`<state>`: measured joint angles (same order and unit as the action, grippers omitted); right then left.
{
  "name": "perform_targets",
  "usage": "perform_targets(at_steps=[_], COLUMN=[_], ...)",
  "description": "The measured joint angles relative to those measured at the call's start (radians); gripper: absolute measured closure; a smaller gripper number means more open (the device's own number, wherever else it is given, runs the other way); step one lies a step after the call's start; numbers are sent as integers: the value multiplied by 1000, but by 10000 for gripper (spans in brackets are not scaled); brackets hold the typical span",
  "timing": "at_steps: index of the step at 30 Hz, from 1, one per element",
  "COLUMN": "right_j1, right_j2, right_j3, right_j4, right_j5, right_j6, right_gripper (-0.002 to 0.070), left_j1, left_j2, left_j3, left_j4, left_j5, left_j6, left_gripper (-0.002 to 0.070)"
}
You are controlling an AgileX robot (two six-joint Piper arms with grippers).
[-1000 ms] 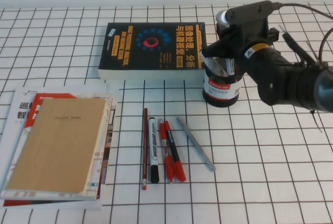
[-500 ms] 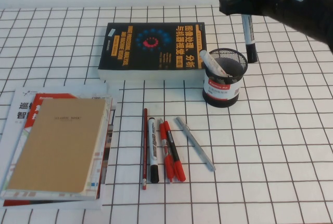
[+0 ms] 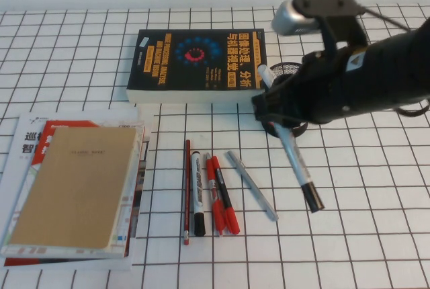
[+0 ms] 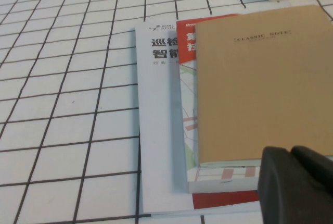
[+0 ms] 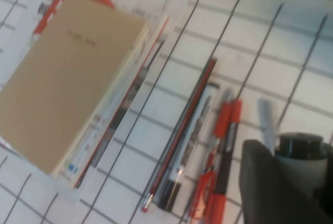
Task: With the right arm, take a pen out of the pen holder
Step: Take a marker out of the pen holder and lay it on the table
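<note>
We clench the right gripper (image 3: pixel 285 130) on the upper end of the grey, black-capped marker pen (image 3: pixel 301 171), so it hangs slanted, clear of the black mesh pen holder (image 3: pixel 287 70) just behind; the left gripper (image 4: pixel 296 182) sits parked off the near edge of the notebook (image 4: pixel 260 78) stack, out of the way; whether it is clenched or released we cannot tell.

Bare gridded table (image 3: pixel 376 235) lies open at the near right and far left. The thick book (image 3: pixel 195 67) blocks the far middle. The notebook stack (image 3: pixel 74 188) fills the near left, and the left gripper (image 4: pixel 291 157) hangs off its near edge with its fingers together. The row of pens (image 3: pixel 218 198) takes the near middle. The right gripper (image 3: pixel 283 123), clamping a tilted pen (image 3: pixel 299 164), covers the pen holder (image 3: pixel 287 70).
</note>
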<state>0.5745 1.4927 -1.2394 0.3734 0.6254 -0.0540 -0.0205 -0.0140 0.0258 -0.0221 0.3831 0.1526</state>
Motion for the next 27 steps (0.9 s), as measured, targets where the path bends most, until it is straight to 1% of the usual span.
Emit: perform_targets(at_steps=[5, 12, 19, 27], right_j1=[39, 39, 39, 39], right_j2=[117, 279, 409, 520], right_j3=[0, -35, -144, -210], right_j4=[49, 117, 124, 124], right_j5=[-36, -60, -42, -38], right_j6=[25, 27, 27, 27], right_gripper=[557, 557, 557, 557], left_j1=[0, 0, 0, 0], left_j2=[0, 0, 0, 0], left_j3=[0, 0, 0, 0], left_j4=[0, 0, 0, 0], left_j5=[0, 0, 0, 0], left_j6=[0, 0, 0, 0], left_gripper=[679, 679, 679, 679])
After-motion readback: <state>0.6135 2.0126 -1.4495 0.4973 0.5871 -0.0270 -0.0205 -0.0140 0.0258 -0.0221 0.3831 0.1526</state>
